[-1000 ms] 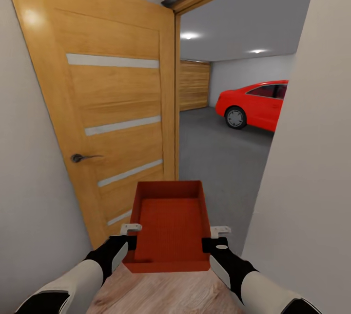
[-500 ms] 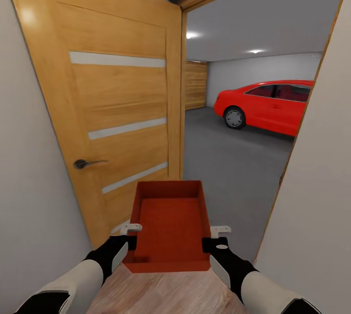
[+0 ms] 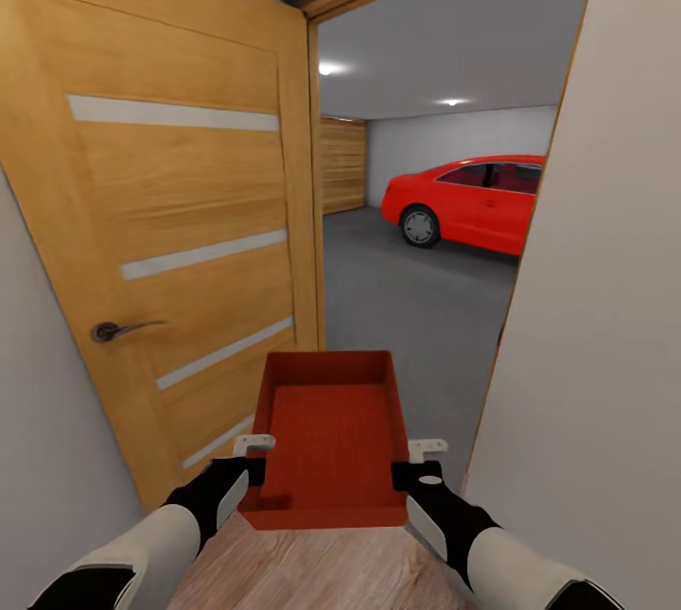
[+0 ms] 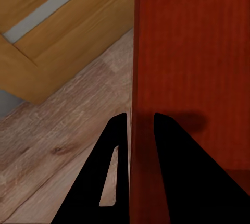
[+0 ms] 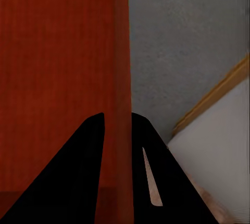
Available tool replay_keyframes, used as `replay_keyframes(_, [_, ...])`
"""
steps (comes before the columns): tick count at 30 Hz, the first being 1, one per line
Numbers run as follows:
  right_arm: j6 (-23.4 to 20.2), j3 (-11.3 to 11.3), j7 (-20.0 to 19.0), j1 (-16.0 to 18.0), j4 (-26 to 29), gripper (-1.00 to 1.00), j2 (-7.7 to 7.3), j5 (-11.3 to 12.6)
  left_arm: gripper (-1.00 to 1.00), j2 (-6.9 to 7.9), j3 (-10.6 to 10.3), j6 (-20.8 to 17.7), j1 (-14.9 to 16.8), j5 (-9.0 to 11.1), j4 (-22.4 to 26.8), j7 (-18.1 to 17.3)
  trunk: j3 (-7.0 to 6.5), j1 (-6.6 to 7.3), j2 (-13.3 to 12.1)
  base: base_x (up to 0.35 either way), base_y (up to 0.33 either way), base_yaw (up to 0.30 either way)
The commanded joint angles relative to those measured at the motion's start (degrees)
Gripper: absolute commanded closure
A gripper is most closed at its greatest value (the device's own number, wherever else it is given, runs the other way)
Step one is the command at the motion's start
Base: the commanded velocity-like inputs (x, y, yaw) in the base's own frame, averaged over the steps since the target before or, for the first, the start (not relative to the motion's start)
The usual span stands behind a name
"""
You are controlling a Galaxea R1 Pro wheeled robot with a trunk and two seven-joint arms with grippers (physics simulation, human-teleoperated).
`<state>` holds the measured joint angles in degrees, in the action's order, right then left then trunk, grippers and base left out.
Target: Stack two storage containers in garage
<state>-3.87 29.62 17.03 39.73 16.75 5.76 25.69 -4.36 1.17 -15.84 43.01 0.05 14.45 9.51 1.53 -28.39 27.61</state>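
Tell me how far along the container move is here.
In hand: one storage container held between left gripper and right gripper, at the open door into the garage. Left: setting it on the concrete floor, then stacking the second.

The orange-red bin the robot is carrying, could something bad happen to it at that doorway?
Maybe. The orange-red rectangular bin is held only by thin side walls: the left gripper and right gripper each pinch one, so a jolt might loosen it. The gap between the open wooden door and the pale wall looks narrow, so an elbow could bump either.
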Motion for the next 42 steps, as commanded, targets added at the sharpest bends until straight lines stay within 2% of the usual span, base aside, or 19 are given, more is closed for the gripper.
replay_keyframes(1, [0.15,-0.88,0.20,0.10,2.50,1.00,-0.05,-0.29,1.00,0.67,0.50,-0.42,-0.03,-0.22,0.05,0.33,0.13,-0.03,0.13,0.000,0.000,-0.249])
replay_keyframes(11, [0.15,-0.88,0.20,0.11,2.50,1.00,-0.04,-0.29,1.00,0.67,0.50,-0.50,-0.03,-0.22,0.05,0.31,0.13,-0.03,0.13,0.022,0.037,-0.163])
replay_keyframes(28, [0.17,-0.88,0.13,0.16,2.50,1.00,-0.05,-0.29,1.00,0.67,0.50,-0.59,-0.03,-0.22,0.05,0.25,0.13,-0.03,0.13,0.156,0.273,-0.005])
replay_keyframes(42, [0.17,-0.88,0.20,0.13,2.50,1.00,0.04,-0.29,1.00,0.67,0.44,-0.42,-0.03,-0.30,0.05,0.25,0.13,-0.03,0.13,0.160,0.228,-0.217])
